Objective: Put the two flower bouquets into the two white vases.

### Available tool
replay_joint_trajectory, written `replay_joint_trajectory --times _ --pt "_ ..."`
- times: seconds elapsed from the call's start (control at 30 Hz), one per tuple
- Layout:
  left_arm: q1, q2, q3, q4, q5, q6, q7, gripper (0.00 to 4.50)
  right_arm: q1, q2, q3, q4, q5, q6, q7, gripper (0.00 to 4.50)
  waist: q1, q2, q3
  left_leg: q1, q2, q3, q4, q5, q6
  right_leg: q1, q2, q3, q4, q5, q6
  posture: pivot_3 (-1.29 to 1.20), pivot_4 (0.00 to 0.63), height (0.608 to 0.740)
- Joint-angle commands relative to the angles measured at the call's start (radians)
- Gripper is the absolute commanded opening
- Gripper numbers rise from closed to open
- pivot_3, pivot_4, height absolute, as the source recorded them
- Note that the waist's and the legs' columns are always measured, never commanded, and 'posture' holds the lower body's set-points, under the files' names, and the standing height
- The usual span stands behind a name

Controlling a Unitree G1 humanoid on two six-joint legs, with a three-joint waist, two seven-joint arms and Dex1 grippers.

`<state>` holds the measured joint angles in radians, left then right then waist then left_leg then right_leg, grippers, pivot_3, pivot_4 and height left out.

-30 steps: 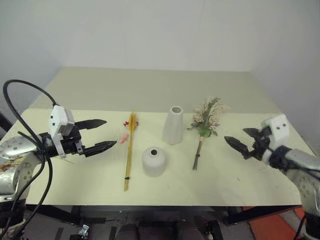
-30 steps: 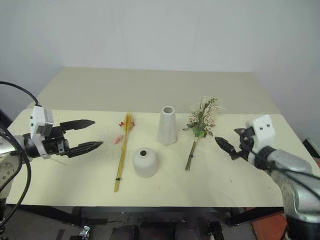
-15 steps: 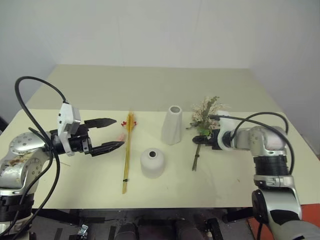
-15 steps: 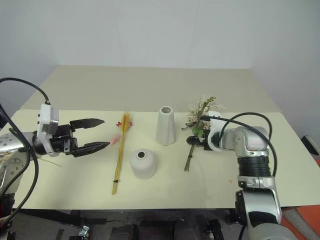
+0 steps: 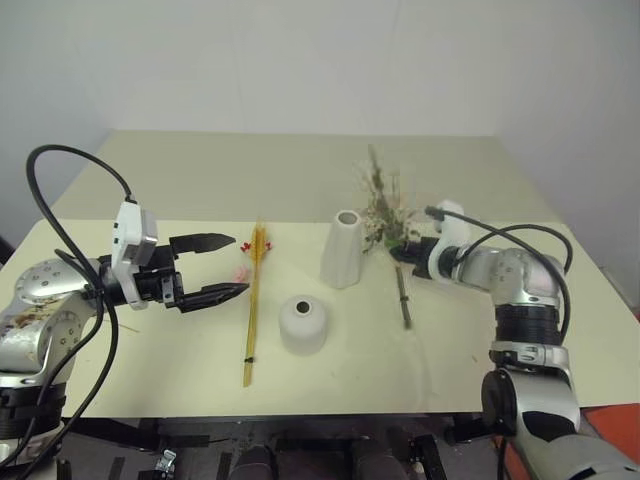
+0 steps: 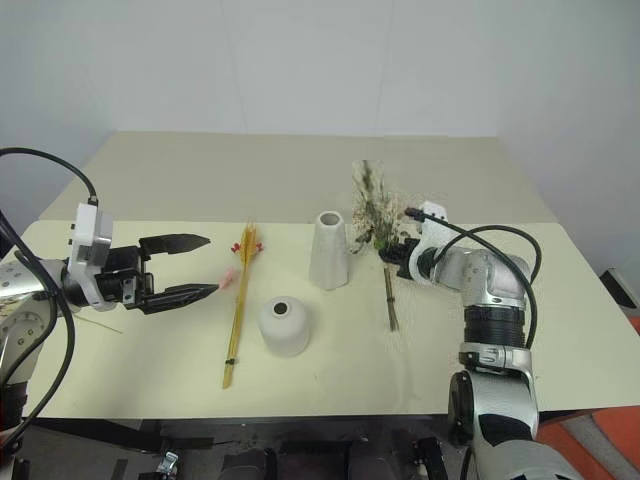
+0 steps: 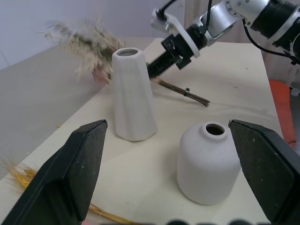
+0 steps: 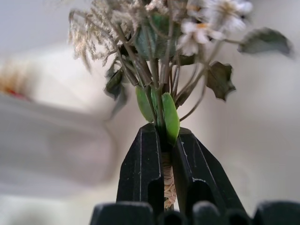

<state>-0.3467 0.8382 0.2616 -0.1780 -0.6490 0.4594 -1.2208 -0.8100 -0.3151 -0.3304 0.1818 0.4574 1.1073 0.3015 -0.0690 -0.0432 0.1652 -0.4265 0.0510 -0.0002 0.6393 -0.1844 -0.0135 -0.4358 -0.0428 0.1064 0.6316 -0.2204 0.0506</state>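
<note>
Right fingers (image 8: pixel 161 154) pinching bushy bunch (image 5: pixel 385 210) by stem beside tall vase (image 5: pixel 342 250); left fingers (image 5: pixel 228 266) spread, empty. Risk: stem misses narrow mouth, tips vase onto bench (image 5: pixel 300 180).

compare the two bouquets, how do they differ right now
The bushy bouquet is clamped in the right pincer with its head raised; the wheat bundle lies flat on the table, untouched. The bushy one is short and full, the wheat bundle long and thin. Neither is in a vase.

No readable text, labels, brands, numbers or signs on anything in view.
</note>
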Motion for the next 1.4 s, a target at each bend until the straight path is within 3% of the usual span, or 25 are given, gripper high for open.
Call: replay_joint_trajectory --times 0.03,0.3,0.43,0.6,1.4 --pt "-0.04 0.014 0.002 0.014 -0.005 -0.021 -0.012 4.5 -0.011 0.011 -0.073 -0.119 0.043 -0.146 -0.01 0.09 0.0 0.0 0.0 0.0 0.0 0.0 0.0 0.0 0.0 0.0 0.0 0.0 0.0 0.0 0.0 0.0 0.15 0.74" --pt "-0.101 0.006 -0.018 0.051 -0.019 -0.009 -0.043 4.5 -0.128 0.062 -0.082 -0.296 0.108 -0.427 0.002 0.09 -0.007 0.007 0.005 0.0 0.0 0.0 0.0 0.0 0.0 -0.001 0.0 0.0 0.001 0.0 0.001 0.0 0.15 0.74" --pt "-0.122 0.006 -0.035 0.072 -0.004 -0.013 -0.046 4.5 -0.168 0.137 0.1 -0.319 -0.011 -0.639 0.031 0.09 -0.01 0.008 0.005 0.001 0.0 0.0 0.0 0.0 0.0 -0.002 0.001 0.0 0.004 0.001 -0.002 0.0 0.15 0.74" --pt "-0.124 0.004 -0.04 0.076 -0.002 -0.019 -0.045 4.5 -0.143 0.196 0.22 -0.278 -0.086 -0.77 0.048 0.09 -0.015 0.008 0.005 0.001 0.0 0.0 0.0 0.0 0.0 -0.003 0.001 0.0 0.009 0.0 -0.003 0.0 0.15 0.74" --pt "-0.08 0.019 -0.02 0.045 -0.003 -0.018 -0.022 4.5 -0.036 0.213 0.284 -0.241 -0.116 -0.84 0.044 0.09 -0.002 0.008 0.005 0.002 0.0 -0.001 0.0 0.0 -0.001 -0.003 0.001 0.0 0.01 -0.001 -0.004 0.0 0.15 0.74"
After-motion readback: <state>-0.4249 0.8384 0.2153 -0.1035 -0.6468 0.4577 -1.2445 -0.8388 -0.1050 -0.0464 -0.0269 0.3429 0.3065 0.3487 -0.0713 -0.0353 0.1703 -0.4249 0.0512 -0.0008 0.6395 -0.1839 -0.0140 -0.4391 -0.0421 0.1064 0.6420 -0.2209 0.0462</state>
